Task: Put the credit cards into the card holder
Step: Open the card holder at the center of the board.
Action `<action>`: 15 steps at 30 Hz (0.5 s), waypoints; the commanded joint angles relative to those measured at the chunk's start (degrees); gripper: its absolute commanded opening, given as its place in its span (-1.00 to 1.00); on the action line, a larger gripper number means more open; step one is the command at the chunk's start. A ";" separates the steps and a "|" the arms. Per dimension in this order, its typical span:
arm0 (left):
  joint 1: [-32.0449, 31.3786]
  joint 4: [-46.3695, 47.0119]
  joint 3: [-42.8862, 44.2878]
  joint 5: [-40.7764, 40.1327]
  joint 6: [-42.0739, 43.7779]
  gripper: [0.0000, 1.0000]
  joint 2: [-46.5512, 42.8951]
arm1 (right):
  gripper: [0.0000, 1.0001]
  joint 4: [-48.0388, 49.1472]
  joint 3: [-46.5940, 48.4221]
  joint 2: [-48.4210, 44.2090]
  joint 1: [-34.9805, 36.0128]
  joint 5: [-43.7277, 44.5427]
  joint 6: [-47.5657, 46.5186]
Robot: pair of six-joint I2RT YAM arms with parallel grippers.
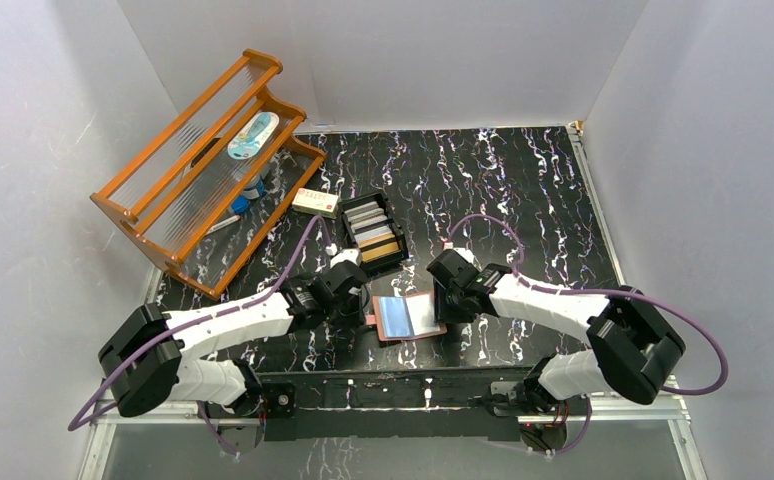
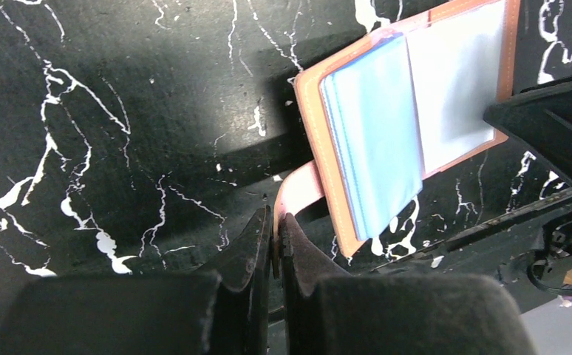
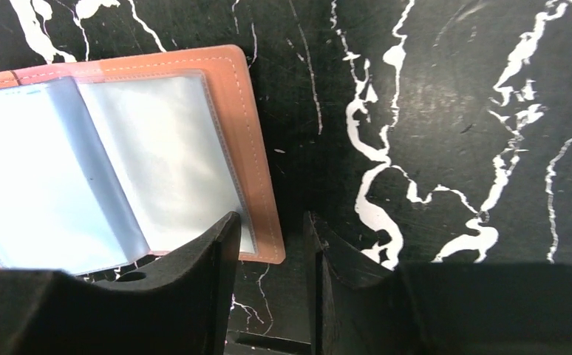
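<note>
The card holder (image 1: 408, 318) lies open on the black marbled table between the two arms, clear plastic sleeves up. My left gripper (image 1: 368, 304) is at its left edge and is shut on the holder's salmon snap tab (image 2: 298, 188); the jaws (image 2: 276, 222) pinch the tab's end. In the left wrist view the card holder (image 2: 375, 140) lies just beyond the tab. My right gripper (image 1: 441, 305) hovers at the holder's right edge. It (image 3: 272, 218) is open with nothing between its fingers, the left finger over a corner of the card holder (image 3: 250, 111). Several credit cards (image 1: 375, 232), gold and silver, stand in a black slotted tray.
The black slotted tray (image 1: 344, 228) sits behind the holder at mid table. A white-and-red small box (image 1: 316, 202) lies to its left. An orange wooden rack (image 1: 203, 170) with small items fills the back left corner. White walls enclose the table.
</note>
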 commanded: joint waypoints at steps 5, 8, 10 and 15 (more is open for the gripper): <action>-0.21 -3.01 -0.72 -3.27 0.20 -0.96 -2.44 | -0.13 1.48 3.00 0.28 -0.15 -2.32 0.77; -0.13 -3.02 -0.94 -2.78 0.07 -0.91 -3.14 | -0.07 1.24 5.61 -2.18 -0.18 -2.85 -1.93; -0.13 -2.69 -1.24 -2.24 -0.08 -0.90 -3.92 | -0.04 2.42 7.16 -3.55 -0.18 -3.64 -5.55; -0.15 -2.34 -1.48 -1.58 -0.48 -0.90 -5.67 | -0.03 8.03 9.52 -7.09 -0.26 -1.83 -16.26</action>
